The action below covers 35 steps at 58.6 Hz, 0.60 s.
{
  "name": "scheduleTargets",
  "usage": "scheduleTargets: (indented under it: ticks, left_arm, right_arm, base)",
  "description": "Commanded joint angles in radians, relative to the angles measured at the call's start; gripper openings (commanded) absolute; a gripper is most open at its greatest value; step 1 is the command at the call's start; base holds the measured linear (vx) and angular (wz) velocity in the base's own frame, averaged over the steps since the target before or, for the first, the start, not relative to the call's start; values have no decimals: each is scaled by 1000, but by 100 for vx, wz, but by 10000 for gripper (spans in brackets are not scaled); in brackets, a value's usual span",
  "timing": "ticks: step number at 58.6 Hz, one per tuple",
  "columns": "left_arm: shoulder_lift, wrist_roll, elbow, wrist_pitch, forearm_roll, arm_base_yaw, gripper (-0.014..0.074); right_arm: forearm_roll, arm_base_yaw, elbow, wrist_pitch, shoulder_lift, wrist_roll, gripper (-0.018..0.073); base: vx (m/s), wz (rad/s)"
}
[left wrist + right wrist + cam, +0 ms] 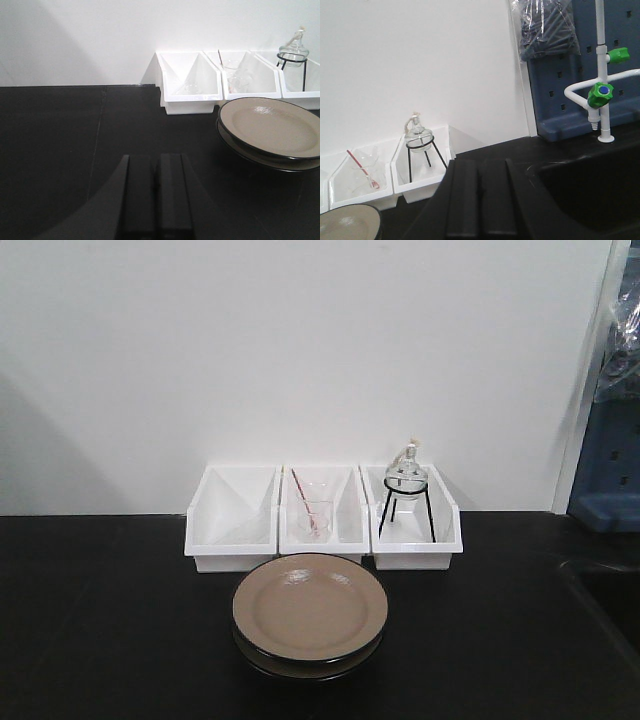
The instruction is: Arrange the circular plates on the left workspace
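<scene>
Two circular plates sit stacked in front of the white bins, the top plate (310, 605) beige with a dark rim and the lower plate (305, 664) showing only its edge beneath. The left wrist view shows the stack (272, 125) to the right of my left gripper (156, 160), which is shut and empty over the bare black benchtop (60, 150). My right gripper (479, 165) is shut and empty too, right of the bins; a sliver of the top plate (347, 222) shows at its lower left. Neither gripper appears in the front view.
Three white bins stand against the wall: the left bin (233, 520) empty, the middle bin (322, 518) holding a glass beaker with a red-tipped rod, the right bin (412, 520) holding a glass flask on a black tripod. A sunken sink (590, 195) and green-handled tap (600, 95) lie to the right.
</scene>
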State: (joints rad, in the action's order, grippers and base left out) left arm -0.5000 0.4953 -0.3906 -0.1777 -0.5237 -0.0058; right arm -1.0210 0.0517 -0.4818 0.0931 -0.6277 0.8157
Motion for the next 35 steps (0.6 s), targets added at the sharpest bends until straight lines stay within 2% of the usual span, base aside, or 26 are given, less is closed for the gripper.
scheduleTargets:
  ticks: [1,11,21,28,35]
  left_arm:
    - [-4,-1,-31,72,-17,-2,0]
    - [-4,-1,-31,72,-17,-6,0]
    - [77,-1,6,82,-11,-44,0]
    - [168,-11,107,169,68,-38,0]
    - [286,-95,260,254,184,-25,0]
  right_arm:
    - [1,2,-29,56,-5,4,0]
    - [1,2,-29,49,-5,4,0]
    - [1,2,-29,49,-5,4,0]
    - [1,2,-29,48,-5,4,0]
    - [1,2,-29,48,-5,4,0]
  base:
    - [0,0]
    - [0,0]
    - [0,0]
    - [0,0]
    - [0,0]
